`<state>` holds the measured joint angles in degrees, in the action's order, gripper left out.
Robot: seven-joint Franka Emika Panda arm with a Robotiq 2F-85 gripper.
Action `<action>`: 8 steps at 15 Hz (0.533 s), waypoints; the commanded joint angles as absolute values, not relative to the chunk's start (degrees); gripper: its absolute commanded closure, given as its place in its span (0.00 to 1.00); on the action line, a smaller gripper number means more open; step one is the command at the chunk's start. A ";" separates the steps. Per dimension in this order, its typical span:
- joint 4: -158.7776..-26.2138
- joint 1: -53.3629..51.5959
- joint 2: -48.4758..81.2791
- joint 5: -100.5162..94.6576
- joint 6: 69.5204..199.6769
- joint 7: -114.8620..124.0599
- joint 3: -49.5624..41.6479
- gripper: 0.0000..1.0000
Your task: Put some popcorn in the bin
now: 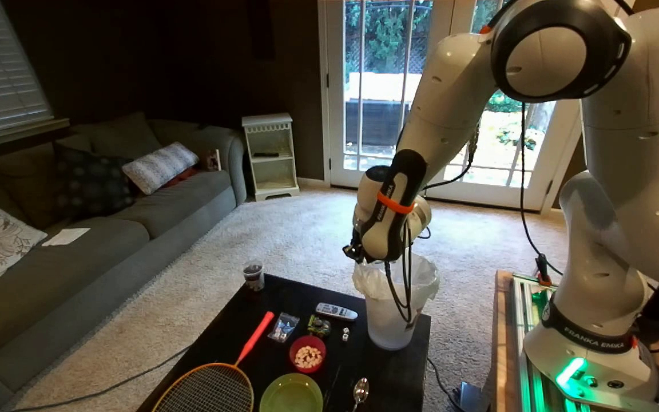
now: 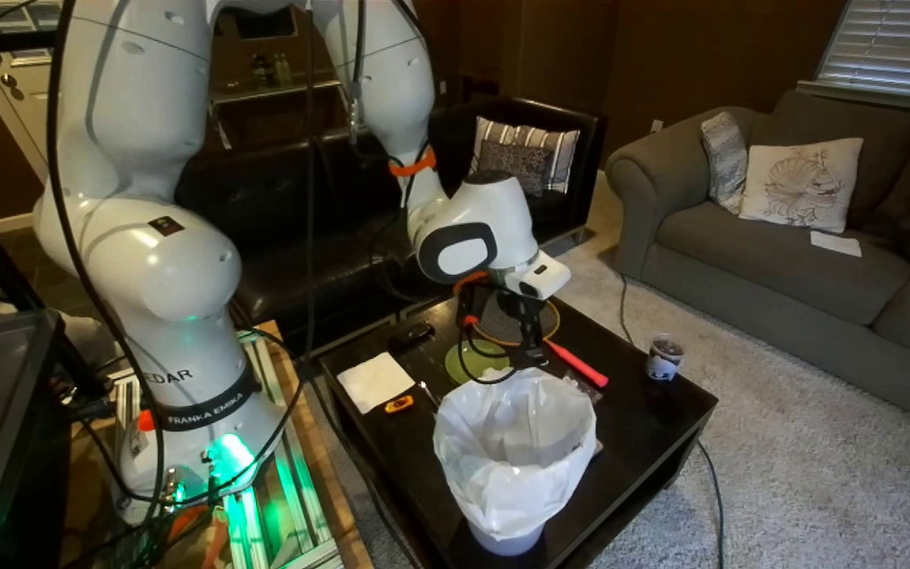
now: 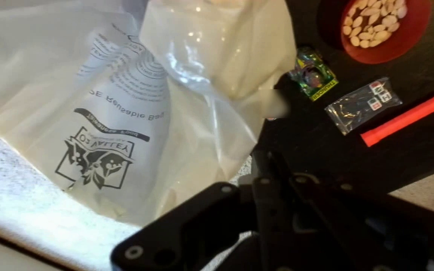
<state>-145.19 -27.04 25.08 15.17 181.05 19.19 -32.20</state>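
Gripper [image 3: 268,157]: one, jaws together, narrow; load, if any, cannot be told; at the rim of the bin [image 1: 385,324], contact unclear. Bin: one, white, upright on the table [image 1: 398,373], lined with a bag [image 2: 502,474]; bottom hidden, no deposit confirmed. Bowl [image 3: 414,35]: one, red, near the bin; popcorn [image 3: 373,26] inside. Progress, judged: bin reached; release left, unless already made.

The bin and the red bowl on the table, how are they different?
The bin is cloudy white, but the red bowl is bright red. The bin is tall like a bucket, while the red bowl is low and much smaller. The bin has a plastic bag hanging over its rim; the red bowl has no bag and holds pale pieces. Both are round, open on top and stand on the black table.
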 commanded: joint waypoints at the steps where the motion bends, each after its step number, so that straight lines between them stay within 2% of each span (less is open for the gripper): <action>1: -150.24 -36.65 23.40 16.89 186.38 22.78 -39.73 0.99; 8: -153.85 -51.63 26.86 22.63 184.67 28.86 -53.03 0.99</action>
